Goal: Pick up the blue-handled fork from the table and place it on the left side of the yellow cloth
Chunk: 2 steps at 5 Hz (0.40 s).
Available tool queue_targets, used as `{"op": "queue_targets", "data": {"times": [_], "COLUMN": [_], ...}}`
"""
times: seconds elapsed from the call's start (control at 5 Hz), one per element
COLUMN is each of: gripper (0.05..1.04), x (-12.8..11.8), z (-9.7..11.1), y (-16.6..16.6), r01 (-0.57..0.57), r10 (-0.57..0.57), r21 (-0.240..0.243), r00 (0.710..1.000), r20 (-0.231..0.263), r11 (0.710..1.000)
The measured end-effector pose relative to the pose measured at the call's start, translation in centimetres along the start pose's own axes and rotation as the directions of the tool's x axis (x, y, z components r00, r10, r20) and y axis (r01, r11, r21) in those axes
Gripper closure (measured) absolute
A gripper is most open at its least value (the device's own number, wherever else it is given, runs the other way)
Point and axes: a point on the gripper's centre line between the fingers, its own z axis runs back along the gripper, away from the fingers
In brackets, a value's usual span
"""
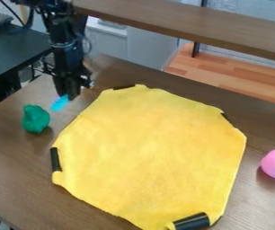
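Blue object (60, 103) at gripper (72, 95), partly hidden, shape unclear.

From where I stand it looks like a lab or workshop: a robot arm (65, 42) over a brown counter (14, 166) with a yellow cloth (152, 152) taped down, cables (21, 18) at eleven o'clock, and a wooden bench top (224, 74) at one o'clock.

small bright-blue object (60, 103) — pink at one edge | at the jaws' tips, near green lump (36, 118)
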Motion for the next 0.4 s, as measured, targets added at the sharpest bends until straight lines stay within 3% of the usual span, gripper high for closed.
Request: {"op": "queue_targets", "data": {"times": [0.2,0.4], "gripper": [0.850,0.850], "x": [-2.2,-4.1], "z": [-0.8,-0.8], "y": [-2.9,-4.8], "r01": [-0.134,-0.170], "r10": [0.127,0.154], "r21": [-0.058,-0.137], "r00": [0.986,0.981], "r20": [-0.103,-0.122], "r11": [0.989,0.976]}}
